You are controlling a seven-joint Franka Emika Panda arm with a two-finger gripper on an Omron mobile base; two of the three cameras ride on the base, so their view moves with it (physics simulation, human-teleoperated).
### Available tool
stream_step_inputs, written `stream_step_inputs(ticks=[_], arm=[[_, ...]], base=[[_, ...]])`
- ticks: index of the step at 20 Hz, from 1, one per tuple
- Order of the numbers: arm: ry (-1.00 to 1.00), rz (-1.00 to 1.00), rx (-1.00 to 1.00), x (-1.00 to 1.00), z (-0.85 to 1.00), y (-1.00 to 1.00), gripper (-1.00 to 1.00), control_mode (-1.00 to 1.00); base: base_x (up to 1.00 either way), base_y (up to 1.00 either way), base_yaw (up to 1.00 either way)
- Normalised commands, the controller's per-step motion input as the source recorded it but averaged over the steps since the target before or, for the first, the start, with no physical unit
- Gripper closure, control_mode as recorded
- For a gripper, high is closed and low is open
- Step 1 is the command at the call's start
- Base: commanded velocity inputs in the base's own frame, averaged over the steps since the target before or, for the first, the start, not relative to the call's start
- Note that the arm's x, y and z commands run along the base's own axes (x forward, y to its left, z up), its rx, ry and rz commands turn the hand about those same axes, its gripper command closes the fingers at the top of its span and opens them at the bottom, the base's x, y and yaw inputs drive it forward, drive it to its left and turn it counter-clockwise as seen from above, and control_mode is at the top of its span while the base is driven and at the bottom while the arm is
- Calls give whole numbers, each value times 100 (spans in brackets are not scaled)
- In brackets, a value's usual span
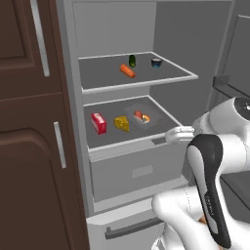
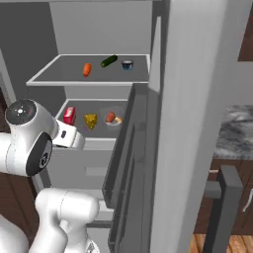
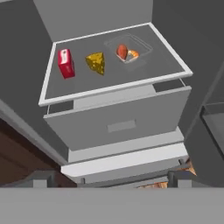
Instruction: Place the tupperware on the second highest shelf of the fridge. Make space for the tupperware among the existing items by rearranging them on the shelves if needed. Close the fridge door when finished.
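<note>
Clear tupperware [image 3: 129, 53] already shelved ahead of empty, wide-apart pincer [image 3: 111, 181], beside cheese wedge [image 3: 96, 63] and red carton [image 3: 66, 64], leaving door closure.

Light: flat, even rendered light is filling all views, with no glare showing.
Shadows: the fridge [image 1: 146, 29] interior is staying dim grey, darkening toward the side walls.
Sharpness: edges are looking soft and slightly pixelated; no lens distortion is appearing.
</note>
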Motion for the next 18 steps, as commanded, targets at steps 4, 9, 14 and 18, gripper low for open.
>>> stream_step_inputs(ticks=[4, 9, 14, 18], arm=[[0, 0, 0, 0, 0, 0, -100, 100], [0, 0, 0, 0, 0, 0, -100, 100], [0, 0, 0, 0, 0, 0, -100, 100], [0, 0, 0, 0, 0, 0, -100, 100]], base=[[-100, 6, 10], [-91, 0, 6], [-70, 0, 3], [-26, 0, 0]])
